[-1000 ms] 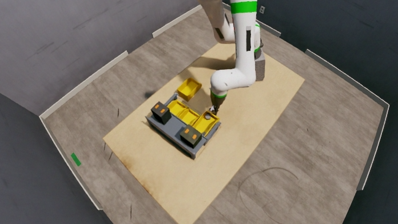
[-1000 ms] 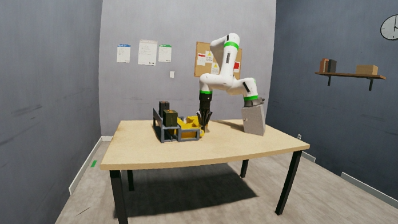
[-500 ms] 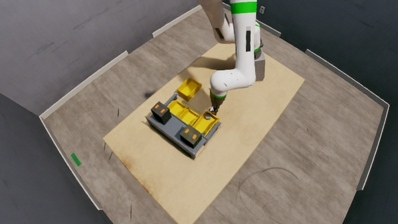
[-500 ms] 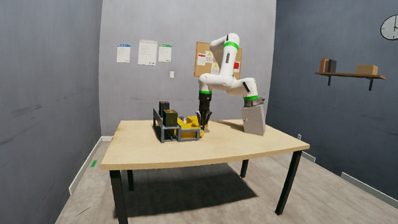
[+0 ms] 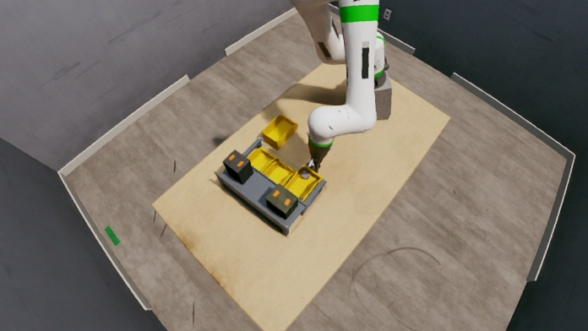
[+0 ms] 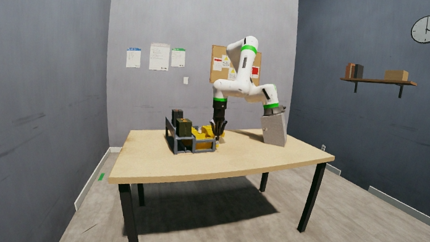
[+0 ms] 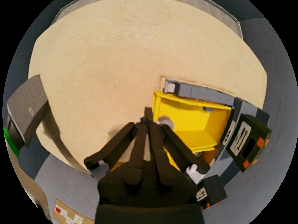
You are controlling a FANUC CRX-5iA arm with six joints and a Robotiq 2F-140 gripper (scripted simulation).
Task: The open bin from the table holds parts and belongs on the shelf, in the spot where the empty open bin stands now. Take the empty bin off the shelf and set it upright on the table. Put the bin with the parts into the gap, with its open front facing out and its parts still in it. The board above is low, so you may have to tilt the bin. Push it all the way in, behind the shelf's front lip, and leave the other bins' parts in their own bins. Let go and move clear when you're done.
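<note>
A grey shelf point(image 5: 270, 187) stands on the table with three yellow open bins in a row. The right bin point(image 5: 305, 182) holds a grey round part point(image 5: 304, 172) near its front edge; it also shows in the wrist view point(image 7: 189, 123). My gripper point(image 5: 313, 165) point(image 7: 147, 112) is shut, pointing down, with its fingertips at the front rim of this right bin. I see nothing between the fingers. Another yellow bin point(image 5: 280, 131) stands upright on the table beyond the shelf's left end and looks empty.
Two dark boxes with orange marks point(image 5: 238, 165) point(image 5: 282, 202) sit on the shelf's top board. The middle bin point(image 5: 278, 170) and left bin point(image 5: 261, 159) sit beside the right one. The arm's grey base block point(image 5: 382, 99) stands at the table's far side.
</note>
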